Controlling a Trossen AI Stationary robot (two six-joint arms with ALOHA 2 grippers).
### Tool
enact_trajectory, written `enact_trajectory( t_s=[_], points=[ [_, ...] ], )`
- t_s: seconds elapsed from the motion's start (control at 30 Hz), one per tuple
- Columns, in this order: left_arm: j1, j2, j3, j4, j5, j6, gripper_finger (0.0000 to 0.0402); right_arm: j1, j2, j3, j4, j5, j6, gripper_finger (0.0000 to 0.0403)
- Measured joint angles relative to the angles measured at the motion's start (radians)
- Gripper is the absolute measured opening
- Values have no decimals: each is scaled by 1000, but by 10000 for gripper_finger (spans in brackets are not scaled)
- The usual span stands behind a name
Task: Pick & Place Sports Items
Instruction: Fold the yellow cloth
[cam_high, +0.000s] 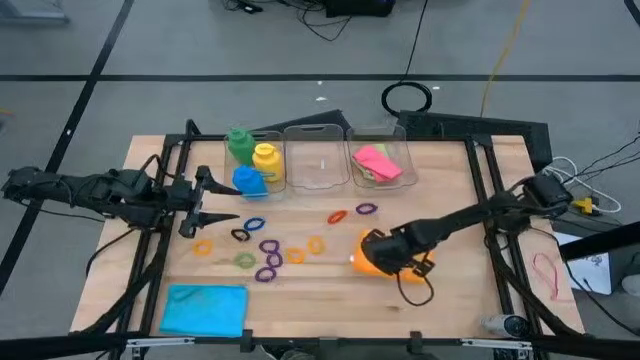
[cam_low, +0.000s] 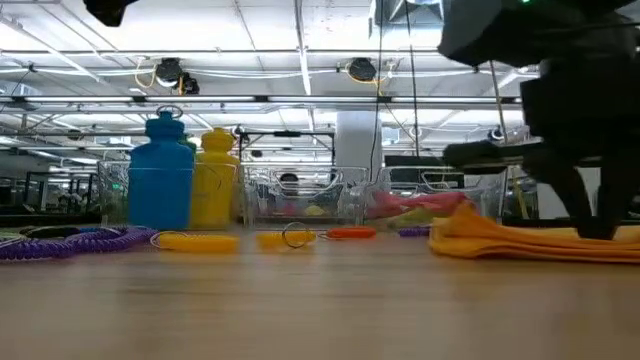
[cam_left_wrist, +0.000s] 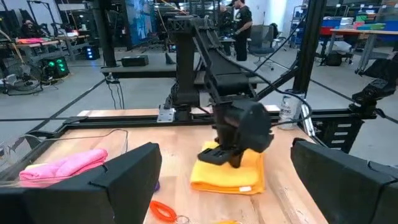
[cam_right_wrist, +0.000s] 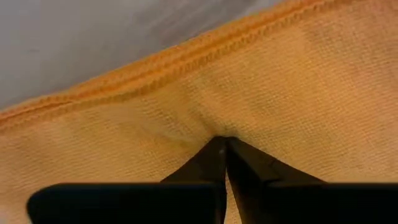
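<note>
An orange folded cloth (cam_high: 366, 263) lies flat on the table right of centre, and my right gripper (cam_high: 385, 250) stands on it, shut and pointing down. My left gripper (cam_high: 222, 200) hangs open and level at the table's left, touching nothing. A blue cloth (cam_high: 205, 308) lies flat at the near left. A pink cloth (cam_high: 378, 163) rests in the right clear bin. Green (cam_high: 238, 142), yellow (cam_high: 266, 160) and blue (cam_high: 249, 180) bottles stand upright in the left bin. Several small rings (cam_high: 270, 252) lie scattered mid-table. My right gripper comes from above, pointing down. Its shut fingertips (cam_right_wrist: 222, 144) meet the orange cloth's top face (cam_right_wrist: 186, 118) a little way in from a stitched hem (cam_right_wrist: 155, 65). The cloth lies flat on the table. Whether any fold is caught between the tips, I cannot tell.
Three clear bins (cam_high: 318, 160) stand in a row at the far middle of the table. Black frame rails (cam_high: 485, 190) run along both sides. Bare wood (cam_high: 320, 315) lies between the blue cloth and the orange one. People show in the room beyond.
</note>
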Motion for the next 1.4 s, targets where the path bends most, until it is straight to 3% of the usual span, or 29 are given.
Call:
enact_trajectory(
  t_s=[0.3, 0.5, 0.6, 0.77, 0.93, 1.07, 1.2, 1.4],
  points=[
    [0, 0, 0, 0, 0, 0, 296, 88, -199, -10, 16, 246, 164, 0],
    [0, 0, 0, 0, 0, 0, 296, 56, -340, -5, 29, 292, 413, 9],
    [0, 0, 0, 0, 0, 0, 296, -7, -394, -5, -17, 299, 529, 44],
    [0, 0, 0, 0, 0, 0, 296, -142, -428, -14, -138, 292, 665, 136],
    [0, 0, 0, 0, 0, 0, 296, -268, -428, -130, -54, 115, 650, 227],
    [1, 0, 0, 0, 0, 0, 296, -359, -429, -238, 68, -39, 646, 268],
    [1, 0, 0, 0, 0, 0, 296, -410, -429, -301, 121, -116, 647, 277],
    [0, 0, 0, 0, 0, 0, 296, -426, -434, -355, 171, -127, 679, 260]
  ],
)
